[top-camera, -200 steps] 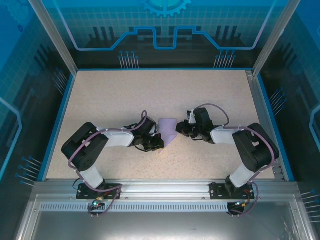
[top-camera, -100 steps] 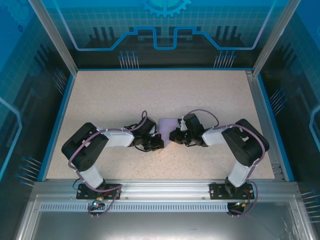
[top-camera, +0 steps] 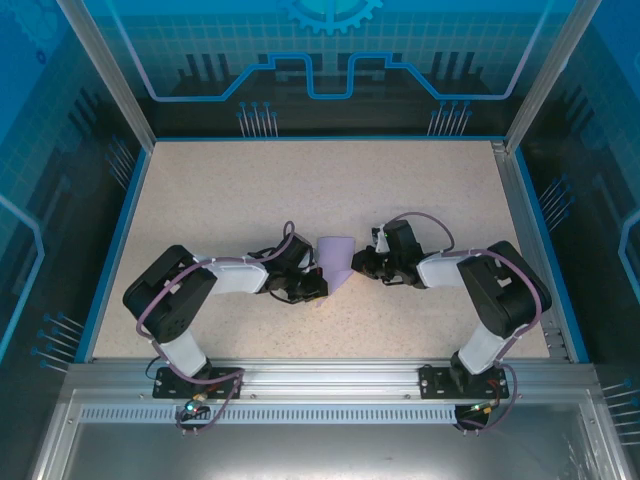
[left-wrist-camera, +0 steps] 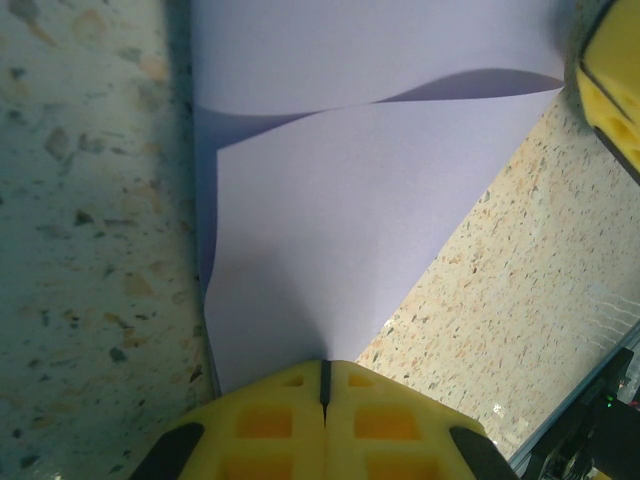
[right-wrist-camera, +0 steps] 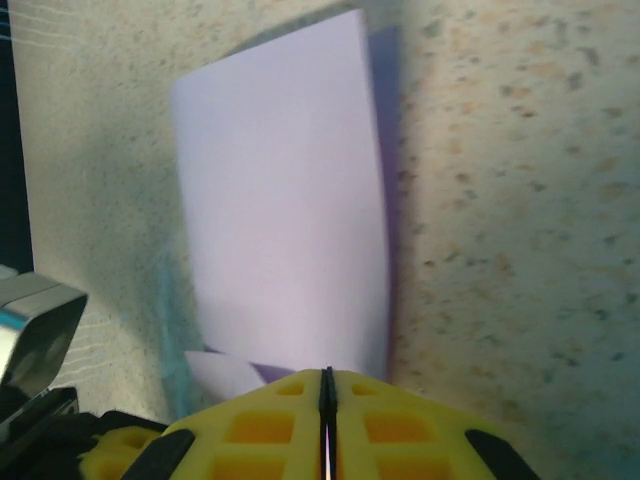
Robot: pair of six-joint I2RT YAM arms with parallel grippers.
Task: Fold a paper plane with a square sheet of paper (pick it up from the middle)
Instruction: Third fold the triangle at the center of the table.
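Observation:
The square sheet of paper [top-camera: 336, 255], pale purple, lies folded over on itself between my two grippers at the table's middle. In the left wrist view its two layers [left-wrist-camera: 350, 220] run out from my left gripper [left-wrist-camera: 325, 372], which is shut on its near edge. From above, that left gripper [top-camera: 320, 283] sits at the sheet's lower left. My right gripper [top-camera: 357, 266] meets the right edge. Its jaws [right-wrist-camera: 326, 378] are slightly open with the sheet [right-wrist-camera: 280, 200] reaching into the tips. One of its yellow fingers [left-wrist-camera: 612, 90] shows beside the sheet's corner.
The speckled tabletop [top-camera: 300, 190] stretches bare behind the arms, bordered by a blue rim [top-camera: 120, 230] and metal posts. Both arm bases are bolted to the metal rail [top-camera: 320, 375] along the near edge.
Half a second ago the right gripper had pushed left over the sheet; it has drawn back right to about where it stood a second ago. The left gripper has stayed put, still shut.

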